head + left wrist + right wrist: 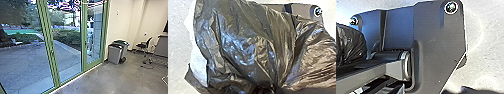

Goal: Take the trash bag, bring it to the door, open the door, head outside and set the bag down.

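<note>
The black trash bag (243,50) shows large and close in the left wrist view, its creased plastic gathering to a bunch near the lower middle. Part of the same dark bag (349,46) appears in the right wrist view, beside the robot's own base. What grips the bunched part is hidden, and the state of both grippers is hard to make out. In the head view, a green-framed glass door (86,43) stands closed, with paving visible through the glass.
Grey bins (115,53) stand against the wall just right of the glass front. Farther right are a black chair (143,45), a desk (162,46) and cables on the floor. Outside lie a paved yard (27,67) and hedges.
</note>
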